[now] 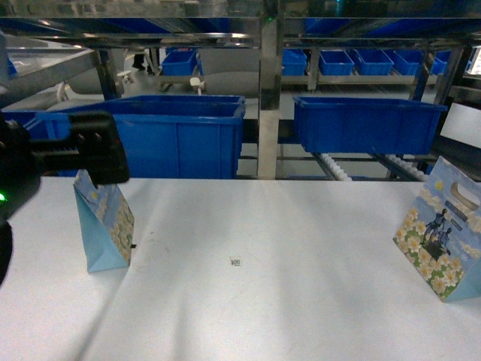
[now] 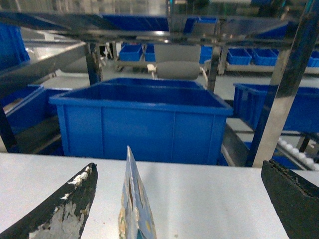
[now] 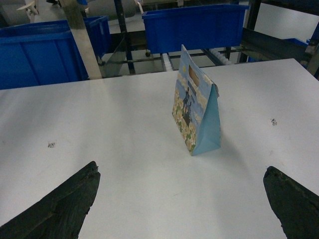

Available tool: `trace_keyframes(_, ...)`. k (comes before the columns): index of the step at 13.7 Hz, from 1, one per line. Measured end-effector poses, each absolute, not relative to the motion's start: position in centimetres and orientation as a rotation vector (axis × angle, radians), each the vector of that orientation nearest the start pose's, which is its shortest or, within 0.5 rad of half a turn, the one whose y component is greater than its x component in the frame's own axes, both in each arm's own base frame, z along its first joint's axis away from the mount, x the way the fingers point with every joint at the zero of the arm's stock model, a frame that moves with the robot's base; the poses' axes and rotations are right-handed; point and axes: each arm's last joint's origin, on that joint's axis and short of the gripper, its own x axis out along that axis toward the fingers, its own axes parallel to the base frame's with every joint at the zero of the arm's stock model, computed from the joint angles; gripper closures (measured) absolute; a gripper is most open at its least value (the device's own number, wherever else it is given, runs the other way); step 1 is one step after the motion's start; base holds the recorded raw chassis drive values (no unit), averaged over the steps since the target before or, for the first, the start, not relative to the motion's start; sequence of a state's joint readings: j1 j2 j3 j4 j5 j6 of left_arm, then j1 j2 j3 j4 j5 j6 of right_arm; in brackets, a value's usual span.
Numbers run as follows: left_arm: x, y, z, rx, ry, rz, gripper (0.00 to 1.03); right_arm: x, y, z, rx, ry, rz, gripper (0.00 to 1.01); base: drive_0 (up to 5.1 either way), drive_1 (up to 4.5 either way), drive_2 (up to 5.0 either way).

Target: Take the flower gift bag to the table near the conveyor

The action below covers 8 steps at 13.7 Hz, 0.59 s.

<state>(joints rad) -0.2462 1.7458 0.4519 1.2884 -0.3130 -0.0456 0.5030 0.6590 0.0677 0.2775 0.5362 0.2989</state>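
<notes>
- The flower gift bag [image 1: 105,222] stands upright on the left part of the white surface [image 1: 285,301], near its back edge: a wedge-shaped paper bag, pale blue on its plain side panel, with white and yellow blossoms printed on the face.
- In the left wrist view the same bag [image 2: 134,209] shows edge-on as a thin pointed sliver, its lower part cut off by the frame.
- The left claw [image 2: 179,204] is spread wide around that edge, its dark, scuffed fingers [image 2: 65,209] well apart and touching nothing.
- In the head view the left arm is a black blurred mass that hides the bag's top.
- A second bag [image 1: 443,233] of like print, with a dark figure and a cut-out handle, stands at the right edge of the surface, partly cropped; the right wrist view shows it [image 3: 195,107] whole and upright.
- The right claw [image 3: 182,199] is also wide open, hanging over bare surface short of that bag.
- Behind the surface sit large glossy blue bins [image 1: 161,135] on steel racking, and a strip of conveyor [image 1: 331,167] with small white rollers shows under the right bin.
- A tiny dark mark [image 1: 235,262] on the surface is too small to read.
</notes>
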Motion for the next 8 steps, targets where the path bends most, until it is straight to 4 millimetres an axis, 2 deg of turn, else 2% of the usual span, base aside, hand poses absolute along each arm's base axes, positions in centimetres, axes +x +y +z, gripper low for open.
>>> trace_keyframes(4,21.5,-4.8,17.0,-0.011,-0.035,0.055,0.05,12.7,5.3,15.0,0.141,0.264,-0.073,0.03,0.0,0.0,0.0)
trace_keyframes(8,15.0,-5.1,19.3,0.029,-0.016,0.014,0.05,12.7,5.3,15.0,0.141,0.264,-0.073,0.03,0.0,0.0,0.0)
